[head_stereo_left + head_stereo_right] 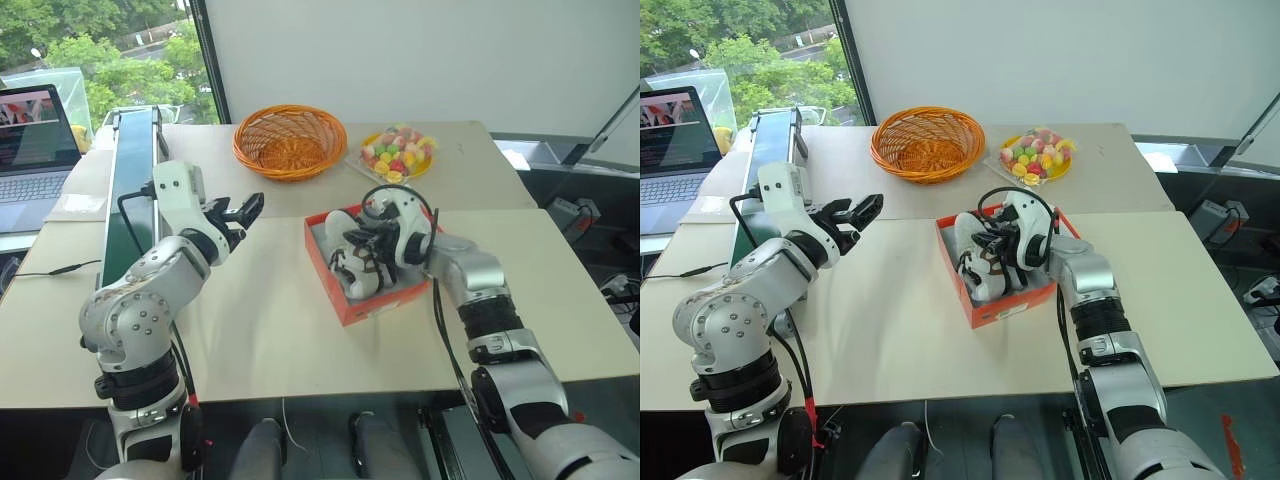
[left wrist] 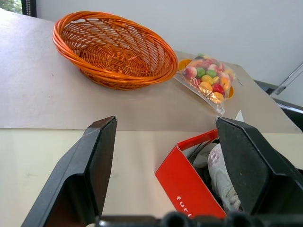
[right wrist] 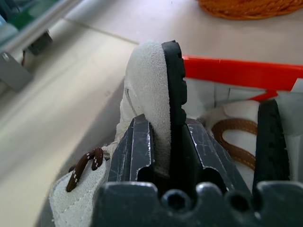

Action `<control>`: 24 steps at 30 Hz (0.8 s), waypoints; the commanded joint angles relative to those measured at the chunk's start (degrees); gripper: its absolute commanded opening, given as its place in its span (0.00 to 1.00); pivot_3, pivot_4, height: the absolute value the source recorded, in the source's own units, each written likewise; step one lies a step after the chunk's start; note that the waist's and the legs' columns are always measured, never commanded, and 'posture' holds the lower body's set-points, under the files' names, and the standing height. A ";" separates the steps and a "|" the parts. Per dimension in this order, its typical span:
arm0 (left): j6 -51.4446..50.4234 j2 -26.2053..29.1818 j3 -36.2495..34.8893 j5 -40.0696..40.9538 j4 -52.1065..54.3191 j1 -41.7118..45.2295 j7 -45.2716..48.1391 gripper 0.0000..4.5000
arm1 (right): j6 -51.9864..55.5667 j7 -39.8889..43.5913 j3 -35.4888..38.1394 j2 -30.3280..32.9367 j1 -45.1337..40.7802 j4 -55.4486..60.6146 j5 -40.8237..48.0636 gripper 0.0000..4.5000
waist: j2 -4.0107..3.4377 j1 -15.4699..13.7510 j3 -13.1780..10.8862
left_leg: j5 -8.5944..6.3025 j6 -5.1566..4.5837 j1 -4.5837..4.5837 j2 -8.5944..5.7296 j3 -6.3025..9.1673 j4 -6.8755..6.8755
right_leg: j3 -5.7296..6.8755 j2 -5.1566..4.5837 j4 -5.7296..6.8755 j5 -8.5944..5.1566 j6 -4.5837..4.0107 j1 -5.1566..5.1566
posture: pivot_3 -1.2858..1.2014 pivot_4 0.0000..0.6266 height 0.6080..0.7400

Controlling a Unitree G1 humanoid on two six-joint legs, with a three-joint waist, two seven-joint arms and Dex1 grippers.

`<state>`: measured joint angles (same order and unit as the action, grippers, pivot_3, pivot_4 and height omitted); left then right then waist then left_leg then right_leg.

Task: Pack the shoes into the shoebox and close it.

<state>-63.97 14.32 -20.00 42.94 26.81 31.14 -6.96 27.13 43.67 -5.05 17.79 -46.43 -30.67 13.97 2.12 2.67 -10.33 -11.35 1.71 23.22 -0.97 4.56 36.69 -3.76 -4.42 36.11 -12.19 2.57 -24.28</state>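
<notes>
The red shoebox stands open on the table in front of me, white inside. One white shoe lies in it. My right gripper is over the box, shut on the other white shoe, pinching its upper and black sole edge; the dark laces hang low. That held shoe sits tilted in the box. My left gripper hovers open and empty above the table to the left of the box, its fingers pointing toward the box wall.
An orange wicker basket and a bag of colourful sweets sit at the back of the table. At the far left are a laptop and a green conveyor-like strip. Bare tabletop lies around the box.
</notes>
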 commanded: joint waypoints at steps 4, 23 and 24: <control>0.38 0.14 0.27 0.43 3.23 1.40 -0.86 0.79 | -14.17 -3.33 -6.60 -0.09 -4.62 -10.32 -11.73 0.08 | 0.00 0.07 0.00 | 0.00 0.01 0.00 0.00 -0.01 0.00 | -0.01 0.00 0.00 0.00 0.00 0.00 | 0.52 0.24 1.00; 0.71 7.34 5.98 -1.02 2.66 1.10 5.94 0.79 | -11.49 -0.37 -11.36 1.83 -1.18 11.64 -20.95 1.00 | 0.06 0.09 0.04 | 0.02 0.04 -0.12 0.00 0.01 0.02 | -0.02 0.01 0.05 0.00 0.00 0.08 | 0.52 0.24 1.00; 0.73 8.06 6.19 -0.91 2.64 0.81 6.93 0.79 | -9.30 0.64 -10.58 2.69 -1.18 14.88 -20.17 1.00 | 0.05 0.08 0.03 | 0.02 0.04 -0.10 0.00 0.02 0.02 | -0.02 0.01 0.05 0.00 0.00 0.06 | 0.52 0.24 1.00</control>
<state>-64.01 21.26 -13.94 42.02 28.33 31.78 -2.13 15.00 42.99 -18.99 19.05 -46.31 -23.28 -8.03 2.17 2.74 -10.30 -11.34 1.75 23.13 -0.97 4.58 36.71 -3.78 -4.41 36.17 -12.19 2.58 -24.24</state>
